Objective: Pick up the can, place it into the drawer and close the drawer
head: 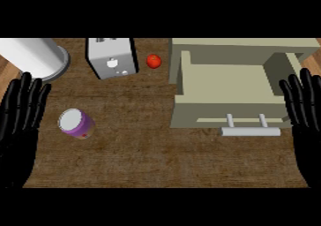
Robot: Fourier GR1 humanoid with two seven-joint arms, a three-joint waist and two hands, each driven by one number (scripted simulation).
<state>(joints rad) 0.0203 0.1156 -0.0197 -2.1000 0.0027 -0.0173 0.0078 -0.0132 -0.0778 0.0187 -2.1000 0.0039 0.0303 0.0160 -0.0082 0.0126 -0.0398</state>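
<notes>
Nearest to the robot, both hands are resting at the sides of the tabletop [163, 163]. The left hand [18, 119] is lying along the left edge, and the right hand [307, 114] along the right edge; both are showing straight, spread fingers and are holding nothing.

A little farther in, the can [76, 124] is standing in the left part of the tabletop, just beside the left hand but not touching it. It has a purple side and a pale top, and it is looking slightly tilted in this steep view. On the right part, the drawer [222, 84] is standing open, with its handle [250, 131] pointing to the near edge. Its inside is looking bare.

At the far edge, a toaster [112, 57] is sitting near the middle, a small red fruit [153, 61], maybe a tomato, is lying between it and the drawer, and a big white cylinder [29, 55] is occupying the far left corner.

In my judgement, the first step is not begun yet: the can is untouched. The next move is asking the left hand, being the closer one, to go toward the can and curl round its side. After that the can is needing a carry across the tabletop to the open drawer, well apart from it.
</notes>
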